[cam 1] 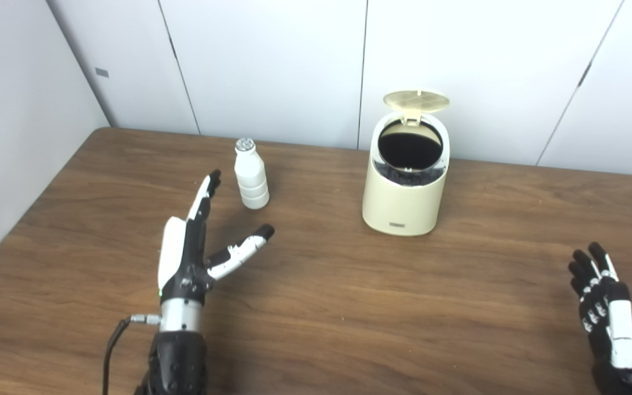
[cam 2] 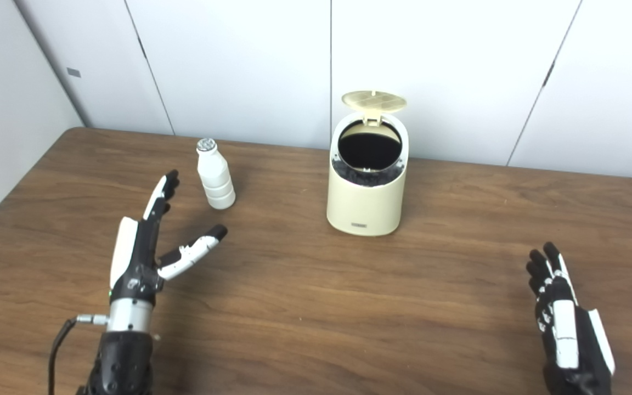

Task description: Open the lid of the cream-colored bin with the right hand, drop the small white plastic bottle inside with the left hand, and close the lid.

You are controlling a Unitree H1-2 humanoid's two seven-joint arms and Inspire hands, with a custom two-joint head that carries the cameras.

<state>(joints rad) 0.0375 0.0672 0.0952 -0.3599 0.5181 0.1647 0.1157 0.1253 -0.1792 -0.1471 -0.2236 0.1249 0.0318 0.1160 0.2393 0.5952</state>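
Both hands are hanging loose and empty: left hand (cam 1: 187,249) is splaying toward the small white plastic bottle (cam 1: 251,174), right hand (cam 1: 612,315) is idling, and the cream-colored round bin (cam 1: 405,192) is sitting with its lid (cam 1: 416,100) flipped up.

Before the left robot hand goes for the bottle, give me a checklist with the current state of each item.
1. Bin lid open: ok, it stands up behind the dark opening.
2. Bottle upright and free on the table: ok.
3. Left robot hand open and empty: ok, fingers and thumb spread, short of the bottle.
4. Right robot hand clear of the bin: ok, it sits near the table's right side, holding nothing.
5. Path from bottle to bin unobstructed: ok, only bare wood between them.
6. Room inside the bin: cannot tell, the interior is dark.
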